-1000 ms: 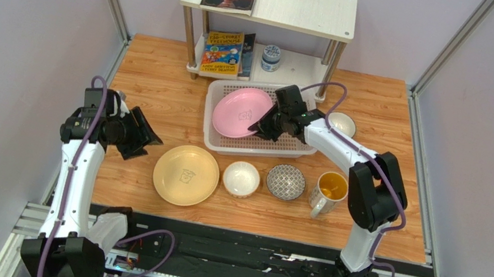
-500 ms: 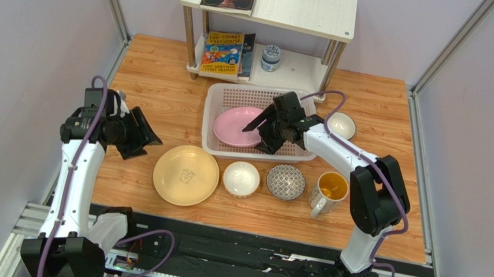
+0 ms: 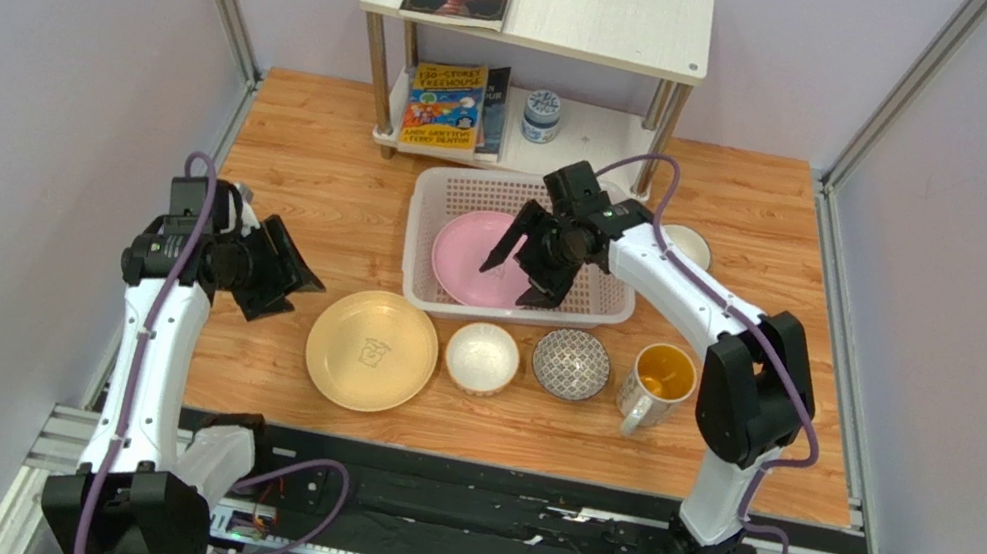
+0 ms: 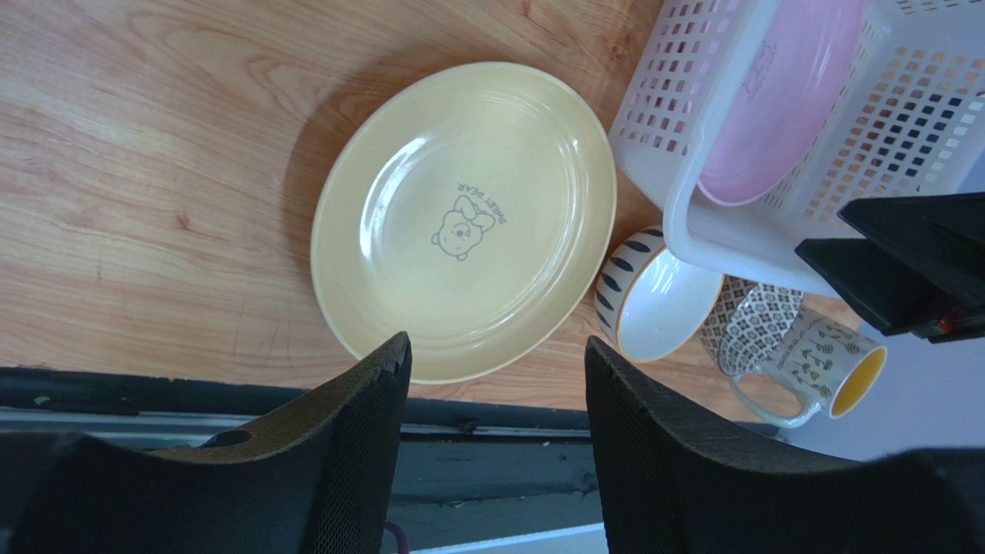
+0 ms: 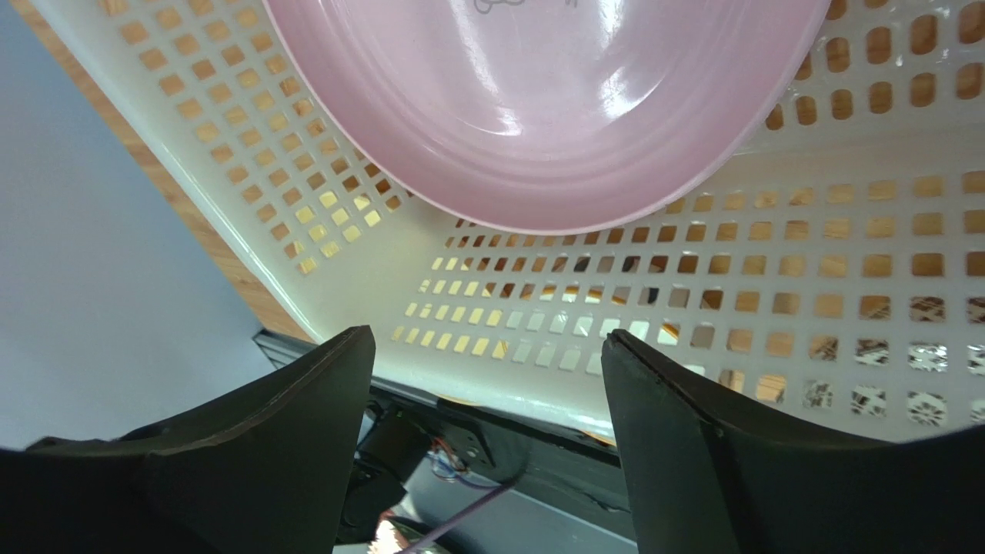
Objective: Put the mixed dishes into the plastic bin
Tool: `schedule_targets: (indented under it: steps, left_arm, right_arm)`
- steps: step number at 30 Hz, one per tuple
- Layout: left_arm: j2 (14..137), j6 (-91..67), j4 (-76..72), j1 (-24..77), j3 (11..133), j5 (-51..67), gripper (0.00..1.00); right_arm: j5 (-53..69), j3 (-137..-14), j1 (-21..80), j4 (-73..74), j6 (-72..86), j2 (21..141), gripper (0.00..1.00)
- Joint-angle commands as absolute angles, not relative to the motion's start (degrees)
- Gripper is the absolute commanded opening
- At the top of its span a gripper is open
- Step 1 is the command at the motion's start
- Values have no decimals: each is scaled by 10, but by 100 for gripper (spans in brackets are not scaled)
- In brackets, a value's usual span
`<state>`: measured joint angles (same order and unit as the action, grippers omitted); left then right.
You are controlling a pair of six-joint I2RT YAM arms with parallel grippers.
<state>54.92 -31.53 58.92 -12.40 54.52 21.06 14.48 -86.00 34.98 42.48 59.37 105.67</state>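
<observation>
The pink plate (image 3: 476,256) (image 5: 543,104) lies inside the plastic bin (image 3: 430,205) (image 5: 694,300). My right gripper (image 3: 509,277) (image 5: 486,346) hovers open just above the plate's right edge, holding nothing. In front of the bin, left to right, stand the pale yellow plate (image 3: 371,350) (image 4: 463,219), a white bowl (image 3: 483,358) (image 4: 659,306), the grey patterned bowl (image 3: 572,363) and the yellow-lined mug (image 3: 660,378) (image 4: 827,358). Another white bowl (image 3: 686,244) peeks out behind the right arm. My left gripper (image 3: 294,295) (image 4: 497,358) is open and empty, left of the yellow plate.
A white two-tier shelf (image 3: 607,16) stands at the back of the table with books and a small blue-and-white jar (image 3: 541,115). Grey walls close in on both sides. The black base rail (image 3: 459,507) runs along the near edge.
My right gripper opened and let go of the pink plate, which dropped from tilted to flat in the bin. The right gripper then rose slightly. The left arm stayed still.
</observation>
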Motion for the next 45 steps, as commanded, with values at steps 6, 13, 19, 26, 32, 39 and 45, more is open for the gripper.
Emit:
schedule_targets:
  steps: [6,13,19,26,32,39,45]
  left_arm:
    - [554,-309,577,-126,545,230,62]
    - [555,-306,577,-127,549,227,62]
    - [556,-306,570,-126,544,227,59]
    - [598,-289,577,-124,567,145,61]
    - [648,-265,570,-124,533,141,62]
    - [606,-276,576,-124,537,151,62]
    - [601,-276,584,-124,535,155,62]
  right_arm:
    - [99,-936,291,565,426,1063,77]
    - [83,-908,268,606,381,1066,76]
    - [100,-817,268,570,405,1020,76]
    - [72,-780,273,537,426,944,76]
    - [54,-860,271,541,400,969,76]
    - [16,-979,242,556,385,1078,74]
    - [19,-1125,226,575,354,1205,73]
